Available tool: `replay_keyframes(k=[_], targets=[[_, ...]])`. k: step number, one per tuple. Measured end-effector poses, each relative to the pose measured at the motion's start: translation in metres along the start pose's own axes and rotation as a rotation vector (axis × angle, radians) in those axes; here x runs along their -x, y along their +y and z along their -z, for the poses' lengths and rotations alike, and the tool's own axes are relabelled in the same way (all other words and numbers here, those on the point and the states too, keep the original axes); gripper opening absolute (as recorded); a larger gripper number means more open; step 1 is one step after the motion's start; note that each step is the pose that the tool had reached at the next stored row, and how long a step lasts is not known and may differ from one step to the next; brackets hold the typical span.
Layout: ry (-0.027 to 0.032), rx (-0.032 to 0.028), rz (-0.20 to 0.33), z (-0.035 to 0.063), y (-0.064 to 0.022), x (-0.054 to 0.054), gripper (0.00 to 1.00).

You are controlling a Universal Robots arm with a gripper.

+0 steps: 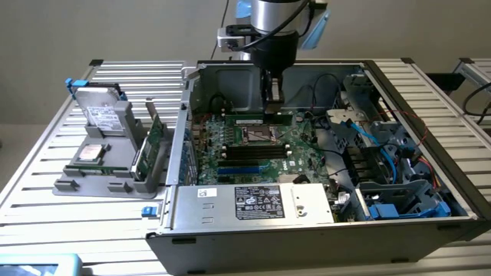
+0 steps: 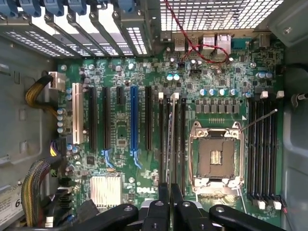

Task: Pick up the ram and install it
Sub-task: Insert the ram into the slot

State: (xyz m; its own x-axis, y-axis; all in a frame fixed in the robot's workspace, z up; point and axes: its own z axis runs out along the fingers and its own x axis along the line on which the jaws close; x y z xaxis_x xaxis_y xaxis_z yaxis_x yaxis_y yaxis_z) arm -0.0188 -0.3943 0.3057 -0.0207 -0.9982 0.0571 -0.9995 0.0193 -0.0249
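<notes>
The ram (image 1: pixel 257 119) is a thin green stick that hangs level just above the motherboard (image 1: pixel 295 158), inside the open computer case. My gripper (image 1: pixel 272 103) reaches down into the case from above and is shut on the stick's top edge. In the wrist view the ram (image 2: pixel 169 130) shows edge-on, running away from my gripper (image 2: pixel 170 197) between its two black fingers (image 2: pixel 162 202). It lies along the black memory slots (image 2: pixel 181 134) beside the empty CPU socket (image 2: pixel 216 156). I cannot tell whether it touches a slot.
A second bank of black slots (image 2: pixel 262 144) lies beyond the socket, and the black and blue card slots (image 2: pixel 134 118) on the other side. The power supply (image 1: pixel 253 201) spans the case front. Cables and a drive cage (image 1: pixel 391 190) crowd the exterior view's right. A grey tray (image 1: pixel 103 167) with drives and a green card (image 1: pixel 156 141) stands at the exterior view's left.
</notes>
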Motion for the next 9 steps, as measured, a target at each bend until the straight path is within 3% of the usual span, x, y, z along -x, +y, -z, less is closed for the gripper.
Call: replay_keyframes(k=[4,9], targets=[[-0.0088,0.0,0.001,-0.0065,0.0002,0.0001,0.13],[-0.0087,0.0009,0.001,-0.0072,0.0002,0.0001,0.13]])
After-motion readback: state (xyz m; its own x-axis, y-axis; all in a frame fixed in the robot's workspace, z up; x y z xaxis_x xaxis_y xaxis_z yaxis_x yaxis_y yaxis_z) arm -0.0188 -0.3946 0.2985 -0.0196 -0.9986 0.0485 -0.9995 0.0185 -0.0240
